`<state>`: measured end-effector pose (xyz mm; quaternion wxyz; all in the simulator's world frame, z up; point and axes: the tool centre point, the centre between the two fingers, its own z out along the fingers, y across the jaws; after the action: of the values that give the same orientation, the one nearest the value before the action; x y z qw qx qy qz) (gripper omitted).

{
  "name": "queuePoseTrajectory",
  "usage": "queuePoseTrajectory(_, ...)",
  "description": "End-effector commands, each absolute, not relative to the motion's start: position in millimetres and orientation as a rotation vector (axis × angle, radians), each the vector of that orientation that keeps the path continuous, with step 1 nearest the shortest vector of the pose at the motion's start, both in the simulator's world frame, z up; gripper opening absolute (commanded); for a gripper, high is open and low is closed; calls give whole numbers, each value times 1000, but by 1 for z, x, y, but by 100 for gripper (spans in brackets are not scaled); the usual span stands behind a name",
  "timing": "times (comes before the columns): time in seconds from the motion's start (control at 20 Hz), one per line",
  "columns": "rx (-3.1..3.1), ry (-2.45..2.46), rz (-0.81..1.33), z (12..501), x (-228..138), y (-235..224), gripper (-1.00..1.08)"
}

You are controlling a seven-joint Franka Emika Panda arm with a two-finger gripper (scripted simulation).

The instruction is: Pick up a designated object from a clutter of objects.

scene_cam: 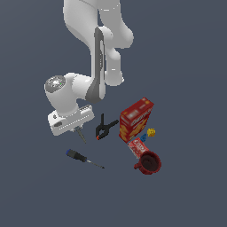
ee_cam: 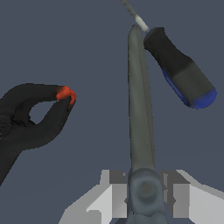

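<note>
Scissors (ee_cam: 141,113) sit between the fingers of the claw (ee_cam: 144,194), pinched near the pivot with the grey blades pointing away from the wrist; the claw is clamped on them. In the exterior view only the thin blade tips show below the claw, and I cannot tell whether they touch the counter (scene_cam: 40,195) or hang just above it. The yellow-orange handles are out of sight in both views.

Judging the risk: the grip is on narrow metal close to the pivot, so the scissors could swivel or slip out if the arm moves sharply. Because the long blades stick out beyond the fingers, they could also catch on a neighbour during any sideways move low over the counter.

Nearest to the blades in the wrist view is the blue-handled screwdriver (ee_cam: 181,72), whose handle lies just beside the blade tips; a drag in that direction would likely knock it. The black spring clamp (ee_cam: 30,120) with its orange tip lies on the other side, near but apart from the blades. Straight up looks the safest way out, since nothing shows above the scissors.

Farther off, toward the exterior view's right, stand the red cracker box (scene_cam: 136,119), a small red box (scene_cam: 138,147), tiny yellow and blue pieces (scene_cam: 150,132) and the dark red mug (scene_cam: 149,163), all well apart from the claw and not in its way.
</note>
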<state>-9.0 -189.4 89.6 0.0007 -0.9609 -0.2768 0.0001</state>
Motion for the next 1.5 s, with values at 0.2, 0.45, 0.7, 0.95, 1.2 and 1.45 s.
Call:
queuePoseTrajectory(0.2, -3019, -869, -1, 160, -8, -173, -100)
queuePoseTrajectory(0.45, -3020, -868, 1, 219, -7, -159, -100)
queuePoseTrajectory(0.7, -3020, -868, 1, 274, -6, -146, -100)
queuePoseTrajectory(0.95, -3021, -868, 1, 323, -4, -134, -100)
queuePoseTrajectory(1.2, -3020, -868, 1, 359, -1, -126, -100)
queuePoseTrajectory(1.45, -3020, -868, 0, 382, 1, -120, -100)
